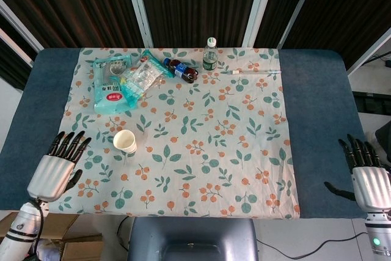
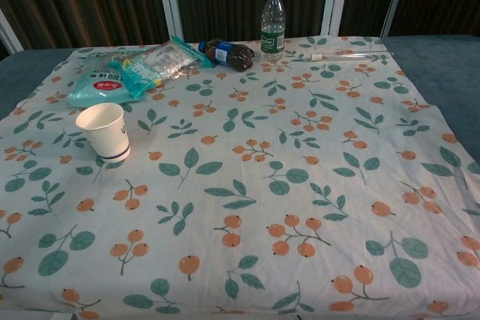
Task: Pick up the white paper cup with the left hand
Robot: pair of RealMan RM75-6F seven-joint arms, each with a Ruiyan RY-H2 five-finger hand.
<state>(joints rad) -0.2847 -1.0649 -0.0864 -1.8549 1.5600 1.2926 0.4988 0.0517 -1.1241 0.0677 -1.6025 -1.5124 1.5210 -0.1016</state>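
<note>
Our left robot hand (image 1: 57, 168) hovers at the near-left tabletop (image 1: 24, 126) edge, fingers spread and straight, holding nothing. The cup (image 1: 124, 141) stands upright, mouth up, at about two o'clock from it in the head view, near but apart. Its long axis is vertical, so we judge a side grasp fits. Our right robot hand (image 1: 366, 175), also spread and empty, sits well apart at the far-right edge, so the left is nearer.

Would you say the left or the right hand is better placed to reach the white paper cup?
Left. The left hand is open beside the white paper cup; the right hand is across the table.
</note>
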